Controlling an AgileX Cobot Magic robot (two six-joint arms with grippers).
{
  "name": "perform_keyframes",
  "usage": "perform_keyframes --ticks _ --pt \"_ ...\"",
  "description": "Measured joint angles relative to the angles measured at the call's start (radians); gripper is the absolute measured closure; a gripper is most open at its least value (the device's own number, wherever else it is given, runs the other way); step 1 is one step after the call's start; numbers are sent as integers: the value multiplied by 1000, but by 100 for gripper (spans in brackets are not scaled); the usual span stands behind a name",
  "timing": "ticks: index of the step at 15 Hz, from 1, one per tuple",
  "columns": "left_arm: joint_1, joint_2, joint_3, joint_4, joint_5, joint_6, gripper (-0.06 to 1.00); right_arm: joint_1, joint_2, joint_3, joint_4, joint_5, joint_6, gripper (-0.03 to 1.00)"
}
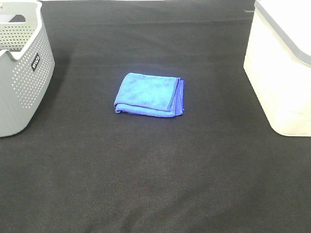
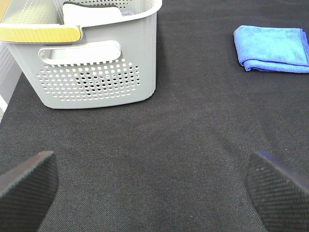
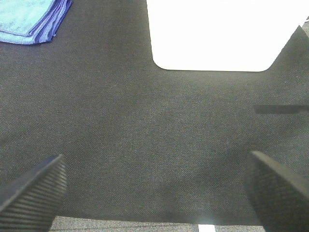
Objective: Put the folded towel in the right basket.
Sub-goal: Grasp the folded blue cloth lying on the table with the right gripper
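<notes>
Lying central, folded blue cloth towel [image 1: 149, 94] sits inboard of wide-open, empty right gripper [image 3: 153, 162], well apart from cream plastic basket [image 1: 282, 73]; left gripper [image 2: 152, 159] likewise open, empty.

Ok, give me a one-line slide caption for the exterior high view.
Folded blue towel lies on black cloth between a grey perforated basket at left and a cream basket at right.

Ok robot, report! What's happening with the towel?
Left tool open, right tool open, both empty. Blue folded towel flat on black cloth, untouched. Nothing between it and white basket.
</notes>
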Motion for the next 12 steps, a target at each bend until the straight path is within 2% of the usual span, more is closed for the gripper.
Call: perform_keyframes --ticks 10,12 --pt "0 0 0 0 0 1 -5 0 2 0 0 0 0 1" --pt "0 0 0 -1 0 1 -5 0 65 -37 3 -4 1 1"
